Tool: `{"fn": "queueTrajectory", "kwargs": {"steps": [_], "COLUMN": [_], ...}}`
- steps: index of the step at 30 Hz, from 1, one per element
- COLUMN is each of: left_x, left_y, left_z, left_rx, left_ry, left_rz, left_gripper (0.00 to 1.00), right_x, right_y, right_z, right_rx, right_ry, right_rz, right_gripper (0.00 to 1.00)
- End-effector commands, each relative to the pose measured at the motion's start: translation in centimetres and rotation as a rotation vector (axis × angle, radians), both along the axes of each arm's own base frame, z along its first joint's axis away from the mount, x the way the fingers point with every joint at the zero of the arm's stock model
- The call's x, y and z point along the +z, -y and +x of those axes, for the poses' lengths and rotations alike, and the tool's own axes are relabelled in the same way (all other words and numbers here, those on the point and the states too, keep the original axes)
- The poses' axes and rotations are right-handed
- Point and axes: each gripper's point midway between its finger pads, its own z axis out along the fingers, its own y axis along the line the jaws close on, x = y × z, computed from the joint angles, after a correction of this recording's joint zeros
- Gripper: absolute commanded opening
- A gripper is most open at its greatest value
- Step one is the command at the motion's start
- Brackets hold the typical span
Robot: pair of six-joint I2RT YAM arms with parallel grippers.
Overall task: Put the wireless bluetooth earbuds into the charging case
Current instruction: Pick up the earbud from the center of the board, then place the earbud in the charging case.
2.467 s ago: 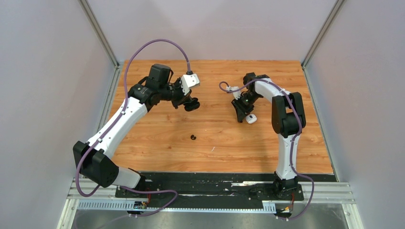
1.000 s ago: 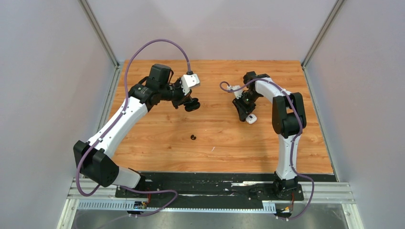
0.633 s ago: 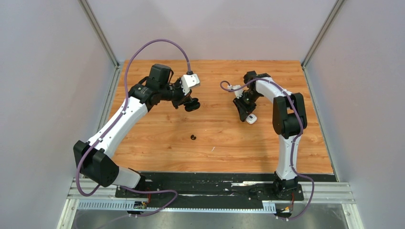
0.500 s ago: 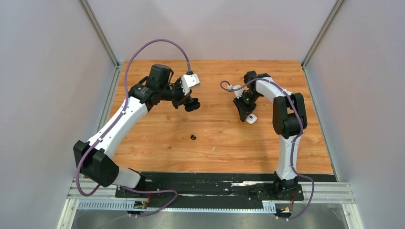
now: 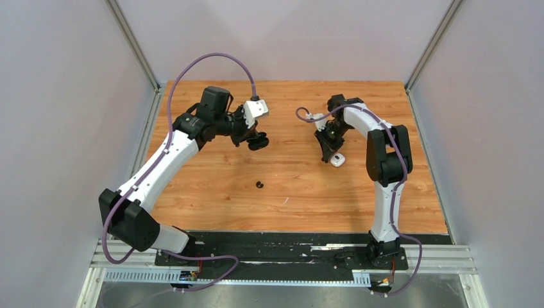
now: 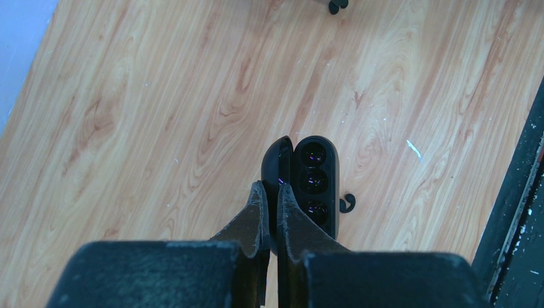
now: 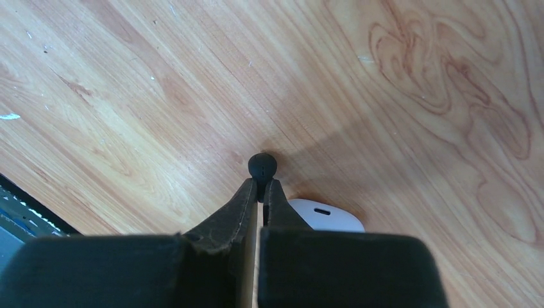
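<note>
- Left fingers (image 6: 260, 200) clamp the open black charging case (image 6: 314, 176) at mid-frame.
- Right fingers (image 7: 247, 196) pinch a black earbud (image 7: 262, 165); a white case (image 7: 324, 215) lies just lower right.

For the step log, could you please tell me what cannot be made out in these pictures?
White rounded case: right wrist view, near part behind the right gripper, which pinches a black round earbud; open or closed unclear.
Dark object: left wrist view, cut by top edge.
Small black curved piece: left wrist view, half hidden behind the black oval charging case.
White earbuds: seen in no view.
</note>
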Motion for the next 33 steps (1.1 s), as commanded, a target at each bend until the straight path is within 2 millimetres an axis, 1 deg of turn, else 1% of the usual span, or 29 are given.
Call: {"fn": "queueTrajectory", "kwargs": {"steps": [1,3,4,5,6,7,9,12,14,17,20,25,27,33], "left_x": [0.7,0.6,0.5,0.4,0.2,-0.2,-0.5,-0.5,-0.4,-0.4,-0.1,0.9,1.2,2.2], "left_y": [0.3,0.4,0.5,0.6,0.7,0.8,1.2,1.9,2.3,3.0,3.6,4.3,4.5,4.7], "left_z": [0.1,0.1,0.1,0.0,-0.1,-0.1,-0.1,-0.1,-0.1,-0.2,-0.6,-1.6,-2.0,-2.7], "left_rx": [-0.001,0.006,0.010,0.007,0.005,0.005,0.015,0.009,0.012,0.002,-0.029,-0.095,-0.112,-0.144], "left_ry": [0.008,-0.003,-0.014,-0.023,-0.043,-0.060,-0.099,-0.127,-0.145,-0.160,-0.172,-0.154,-0.149,-0.125], "left_rz": [-0.035,-0.039,-0.042,-0.046,-0.050,-0.049,-0.064,-0.093,-0.114,-0.127,-0.144,-0.151,-0.153,-0.165], "left_gripper": [0.00,0.00,0.00,0.00,0.00,0.00,0.00,0.00,0.00,0.00,0.00,0.00,0.00,0.00], "right_x": [2.5,4.3,5.5,7.2,9.2,11.8,16.3,21.6,23.8,26.5,27.7,28.4,28.4,27.4], "right_y": [-0.8,-1.4,-1.8,-2.4,-3.4,-4.0,-5.3,-7.0,-8.2,-10.7,-13.1,-16.3,-17.0,-18.0], "right_z": [1.3,1.4,1.4,1.3,0.8,0.3,-1.1,-3.5,-4.7,-6.2,-7.4,-8.2,-8.5,-8.8], "right_rx": [0.023,0.075,0.119,0.169,0.227,0.291,0.423,0.600,0.672,0.769,0.843,0.905,0.922,0.944], "right_ry": [0.080,0.132,0.173,0.225,0.276,0.355,0.504,0.709,0.804,0.918,0.965,0.976,0.973,0.951], "right_rz": [0.050,0.099,0.135,0.182,0.256,0.313,0.414,0.522,0.526,0.520,0.516,0.523,0.533,0.544], "right_gripper": [0.00,0.00,0.00,0.00,0.00,0.00,0.00,0.00,0.00,0.00,0.00,0.00,0.00,0.00]}}
